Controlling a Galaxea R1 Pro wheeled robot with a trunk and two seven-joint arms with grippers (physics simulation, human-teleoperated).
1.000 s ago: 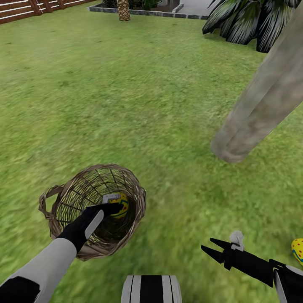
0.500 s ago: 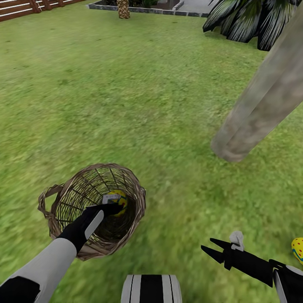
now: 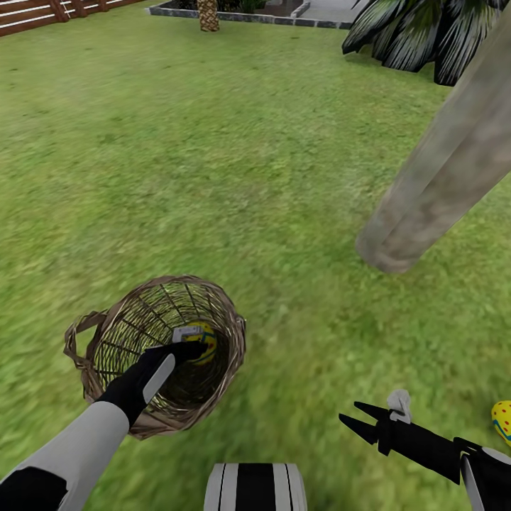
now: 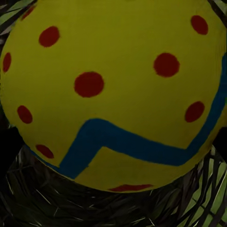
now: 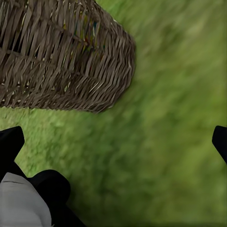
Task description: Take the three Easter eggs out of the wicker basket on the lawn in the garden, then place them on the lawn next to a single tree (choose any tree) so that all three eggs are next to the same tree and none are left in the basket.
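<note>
Left wrist view | Easter egg [image 4: 113, 90]: yellow, red dots, blue zigzag band

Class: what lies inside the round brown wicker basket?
One yellow egg with blue zigzag and red dots, with the left tool reaching in at it. The arm and weave hide the basket floor beyond.

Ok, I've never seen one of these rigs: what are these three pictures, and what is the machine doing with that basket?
It is a simulated two-armed robot in a garden. The wide picture comes from its head, looking down over both arms; the other two come from cameras near each pincer. Its left pincer reaches into the wicker basket on the lawn, right at a yellow Easter egg, which looms large in the left wrist picture; whether it is gripped cannot be told. The right pincer hangs open over grass. Another egg lies at the right edge, beside the right arm.
</note>
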